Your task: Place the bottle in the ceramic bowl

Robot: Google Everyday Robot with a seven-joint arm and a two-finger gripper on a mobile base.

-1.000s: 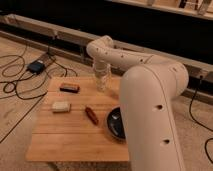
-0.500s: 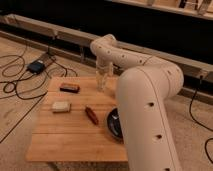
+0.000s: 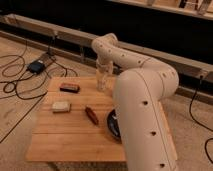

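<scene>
The bottle [image 3: 101,83] stands upright on the desk [image 3: 75,137] at the open tool; the ceramic bowl [image 3: 113,125], well apart below-right of the tool, is not yet reached

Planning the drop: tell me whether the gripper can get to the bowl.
Probably yes. The gripper is at the bottle by the table's far edge. The bowl lies nearer, half hidden by the arm, with nothing seen between them.

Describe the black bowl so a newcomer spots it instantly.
On the wooden table, look beside the robot's big white arm, which hides part of the ceramic bowl; the gripper hangs over the far edge. It is the only round, glossy black thing; its neighbour is a slim reddish-brown oblong item.
</scene>
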